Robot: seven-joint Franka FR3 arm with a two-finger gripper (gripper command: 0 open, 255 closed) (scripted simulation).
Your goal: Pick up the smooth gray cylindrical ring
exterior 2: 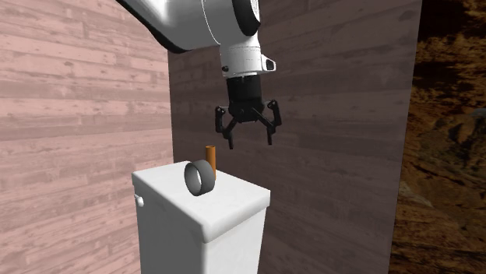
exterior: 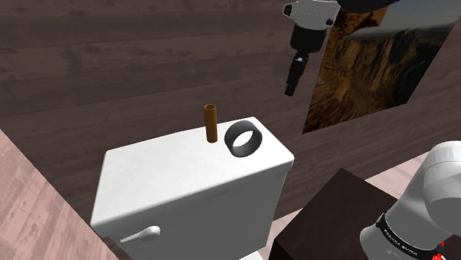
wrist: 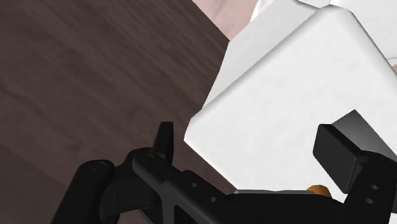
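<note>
Gripper wide open, empty, above toilet tank. I'd descend, straddle gray ring wall on tank, dodge brown tube.

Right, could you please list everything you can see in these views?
dark wall: one, dark wood, background
pinkish wall: one, pale pink wood, adjoining the dark wall
toilet tank: one, white, before the dark wall
flush lever: one, white, tank front
ring: one, gray, on edge atop the tank
tube: one, brown, upright beside the ring
picture: one, brown rocky landscape, on the dark wall
stand: one, dark
arm: one, white
end effector: one, black, open, above the tank
</note>
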